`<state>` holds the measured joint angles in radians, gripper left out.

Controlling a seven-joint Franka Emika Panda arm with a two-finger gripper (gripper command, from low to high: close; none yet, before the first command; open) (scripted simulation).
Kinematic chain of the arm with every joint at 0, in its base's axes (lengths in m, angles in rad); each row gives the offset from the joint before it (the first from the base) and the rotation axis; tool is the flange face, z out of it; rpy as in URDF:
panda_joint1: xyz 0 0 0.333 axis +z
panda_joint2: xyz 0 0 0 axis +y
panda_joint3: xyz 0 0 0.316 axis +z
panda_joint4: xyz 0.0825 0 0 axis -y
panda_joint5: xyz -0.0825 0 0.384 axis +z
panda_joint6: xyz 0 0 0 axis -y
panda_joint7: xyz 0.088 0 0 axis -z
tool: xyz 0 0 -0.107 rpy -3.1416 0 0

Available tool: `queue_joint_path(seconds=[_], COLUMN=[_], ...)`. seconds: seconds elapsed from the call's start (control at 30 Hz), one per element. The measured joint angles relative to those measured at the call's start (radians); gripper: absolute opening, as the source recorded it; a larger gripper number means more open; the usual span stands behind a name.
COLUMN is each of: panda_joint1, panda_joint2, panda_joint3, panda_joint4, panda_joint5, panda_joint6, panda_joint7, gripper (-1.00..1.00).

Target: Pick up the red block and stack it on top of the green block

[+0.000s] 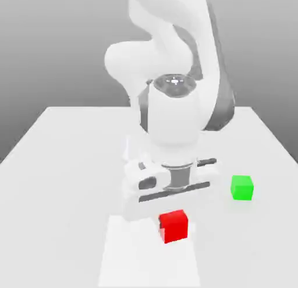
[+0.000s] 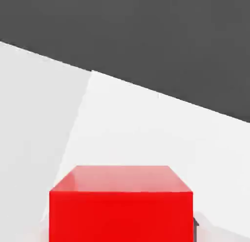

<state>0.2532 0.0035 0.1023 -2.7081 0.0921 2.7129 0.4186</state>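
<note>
Tool (image 1: 173, 214) clamped on the red block (image 2: 121, 204) — green block (image 1: 242, 187) sits apart in the exterior view.

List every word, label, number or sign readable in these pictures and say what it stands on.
None: no text is readable. The red block, the green block, the white table and the white arm all have plain, unmarked surfaces.
</note>
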Motion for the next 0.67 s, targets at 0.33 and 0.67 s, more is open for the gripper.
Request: queue_joint_path(seconds=[0.33,0.67], panda_joint1=[0.398,0.354], panda_joint2=[-0.256,-0.009], panda_joint3=[0.195,0.210], panda_joint4=[-0.226,-0.230], panda_joint5=[0.086,-0.101], panda_joint6=[-0.027,0.219], panda_joint7=[-0.298,-0.182], gripper=[-1.00,1.00])
